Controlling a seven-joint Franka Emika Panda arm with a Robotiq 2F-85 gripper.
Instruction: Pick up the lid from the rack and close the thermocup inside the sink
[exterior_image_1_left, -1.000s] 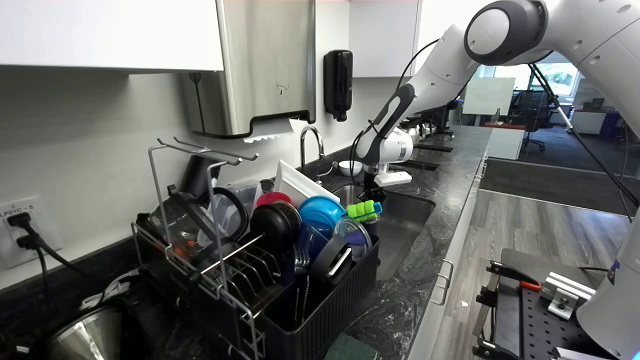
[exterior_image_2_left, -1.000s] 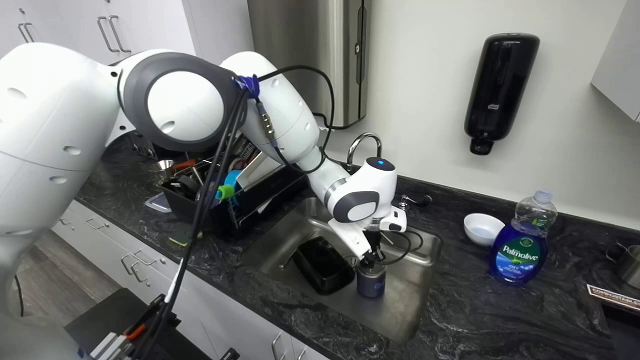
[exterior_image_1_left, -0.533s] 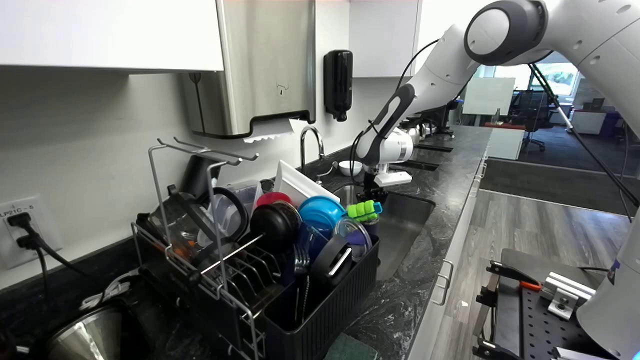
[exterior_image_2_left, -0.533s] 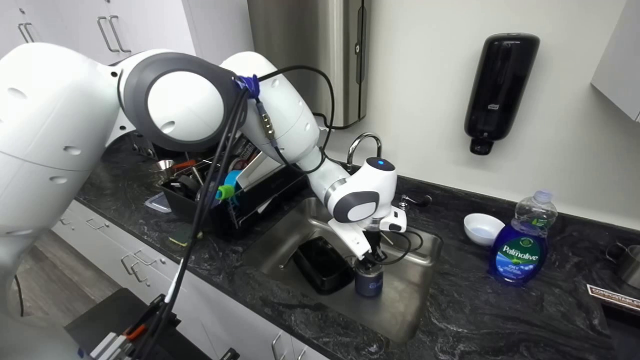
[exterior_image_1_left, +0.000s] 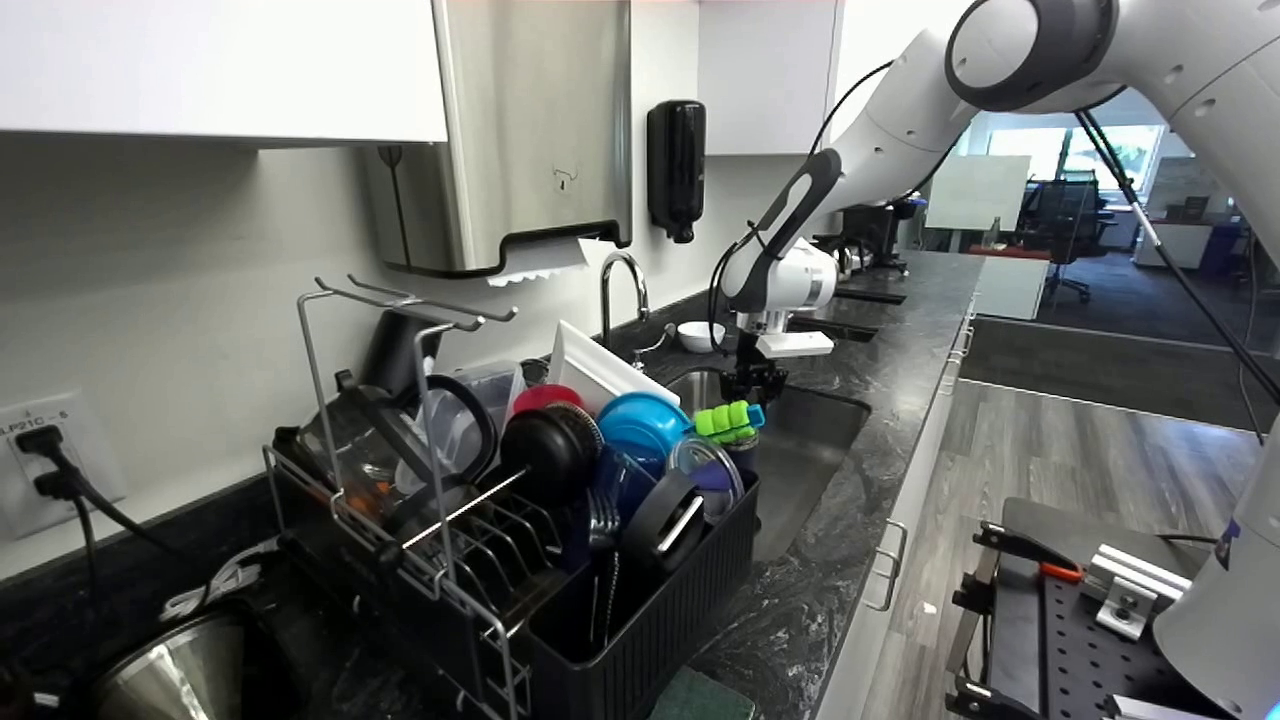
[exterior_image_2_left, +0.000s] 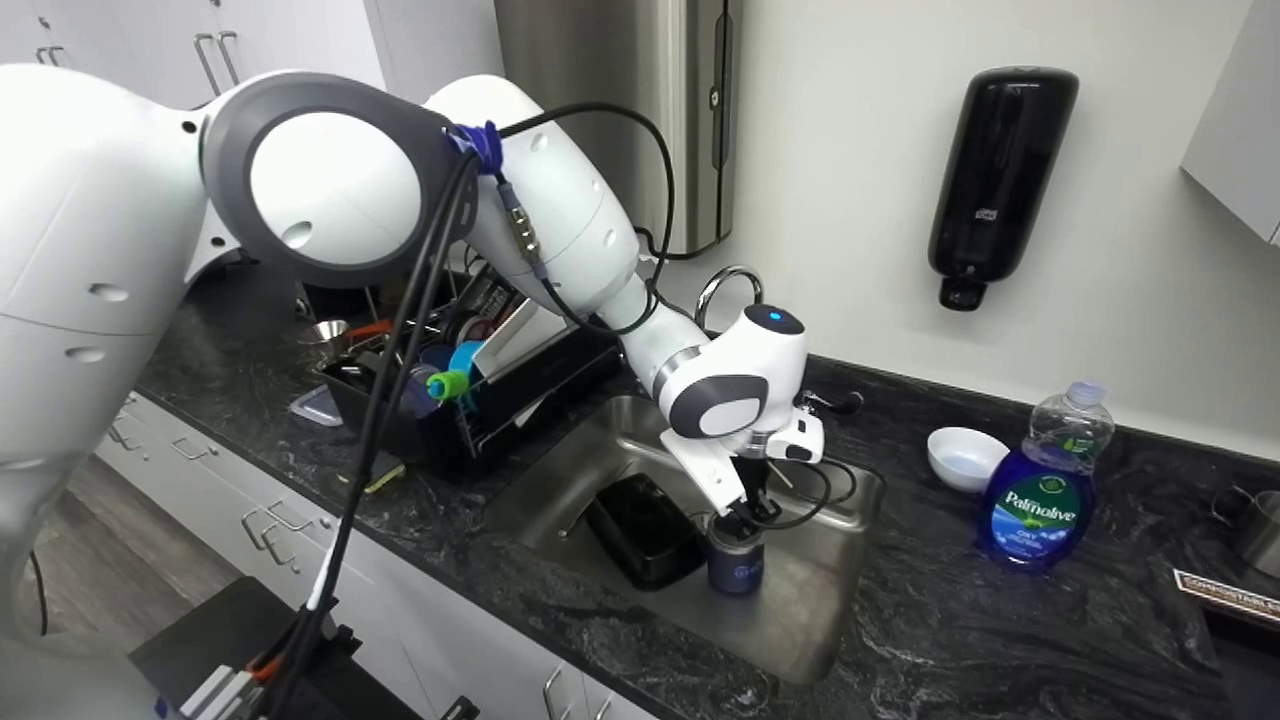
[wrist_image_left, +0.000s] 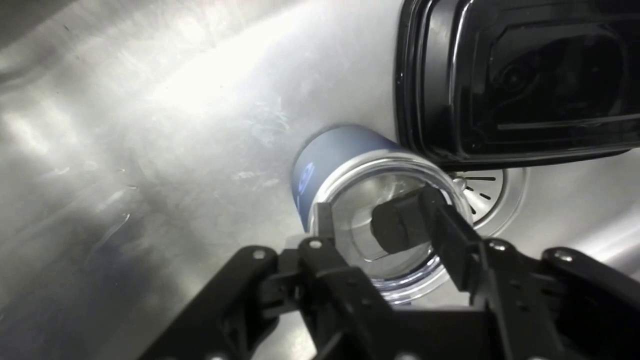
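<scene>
Directly under one gripper (wrist_image_left: 378, 206), one lid (wrist_image_left: 359, 222) tops one thermocup (exterior_image_2_left: 735, 570).

Looking like an office kitchen: showing a sink (exterior_image_2_left: 800, 630) beneath the gripper (wrist_image_left: 378, 216), a faucet (exterior_image_1_left: 605, 300) near it, a dish rack (exterior_image_2_left: 545, 382) to one side, dish soap (exterior_image_2_left: 1038, 505) on the opposite side, a towel dispenser (exterior_image_1_left: 545, 130) higher up; well apart from the gripper, revealing a desk chair (exterior_image_1_left: 1062, 215), a board (exterior_image_1_left: 976, 190) and windows (exterior_image_1_left: 1120, 150).

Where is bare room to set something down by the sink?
Counter between sink and Palmolive bottle; also in the sink beside the thermocup, on the side away from the black container. Crowded: the loaded dish rack, and between thermocup and container.
</scene>
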